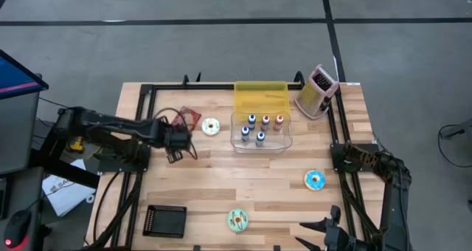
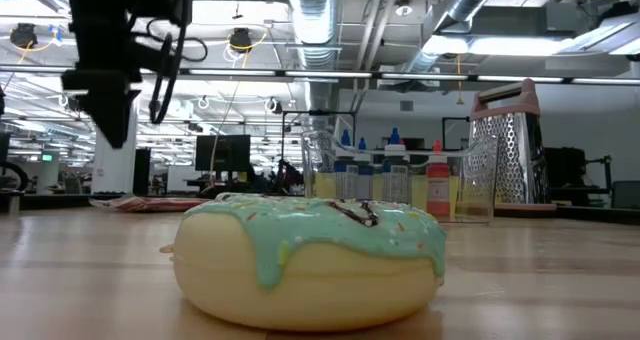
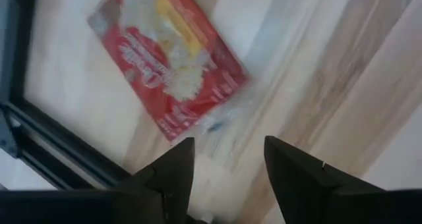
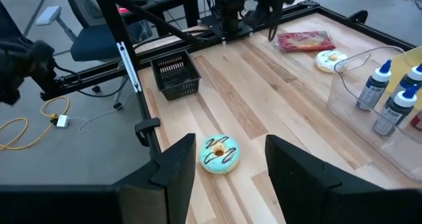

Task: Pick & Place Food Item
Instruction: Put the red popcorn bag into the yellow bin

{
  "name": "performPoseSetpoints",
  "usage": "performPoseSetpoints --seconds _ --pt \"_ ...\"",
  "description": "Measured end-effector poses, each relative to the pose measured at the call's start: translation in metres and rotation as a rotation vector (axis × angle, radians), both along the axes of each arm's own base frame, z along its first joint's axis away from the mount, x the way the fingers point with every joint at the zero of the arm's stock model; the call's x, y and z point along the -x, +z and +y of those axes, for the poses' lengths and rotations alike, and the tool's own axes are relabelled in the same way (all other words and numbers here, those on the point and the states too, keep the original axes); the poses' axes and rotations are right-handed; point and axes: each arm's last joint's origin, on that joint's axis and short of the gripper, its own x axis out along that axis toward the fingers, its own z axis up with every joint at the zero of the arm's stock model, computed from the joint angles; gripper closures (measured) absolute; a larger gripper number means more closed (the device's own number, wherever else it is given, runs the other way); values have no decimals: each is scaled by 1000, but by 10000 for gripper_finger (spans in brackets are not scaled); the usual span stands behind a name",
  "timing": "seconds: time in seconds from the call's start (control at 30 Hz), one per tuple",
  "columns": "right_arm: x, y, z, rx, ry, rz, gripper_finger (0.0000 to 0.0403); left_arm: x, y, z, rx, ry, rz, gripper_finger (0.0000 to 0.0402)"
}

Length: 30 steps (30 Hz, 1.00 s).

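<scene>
Red food packet (image 3: 169, 59) lies flat on the counter (image 1: 221, 184), just ahead of the left hand (image 3: 224, 159) and a little off to one side of its open, empty fingers. Its long axis runs slantwise across the gap between them. The left hand is far nearer; the right hand (image 4: 224, 165), open and empty, waits well apart to the right of the green-iced donut (image 4: 219, 153).

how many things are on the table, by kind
donuts: 3 (white-iced donut, blue-iced donut, green-iced donut)
squeeze bottles: 5, in the clear bin
clear bin: 1
red food packet: 1
yellow container: 1
box grater: 1
black basket: 1
total: 13
</scene>
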Motion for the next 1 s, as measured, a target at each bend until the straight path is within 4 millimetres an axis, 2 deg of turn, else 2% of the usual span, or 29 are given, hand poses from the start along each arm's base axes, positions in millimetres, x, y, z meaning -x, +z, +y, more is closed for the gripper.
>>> performPoseSetpoints --seconds 0.2,0.43,0.53,0.7,0.87,1.0 --pt "-2 0 -2 6 -8 3 228 -15 -26 -7 -25 -50 32 179" --pt "-1 0 -1 2 -3 3 228 -28 -55 -4 -45 -59 184 139" --pt "1 0 0 1 4 4 228 -31 -65 -3 -65 -60 230 136" --pt "4 0 2 0 11 3 228 -41 -75 2 -64 -61 203 135" --pt "3 0 3 -15 11 -3 228 -48 -80 21 -77 -38 182 137" --pt "5 0 5 -30 17 -6 228 -44 -84 37 -59 -6 212 157"
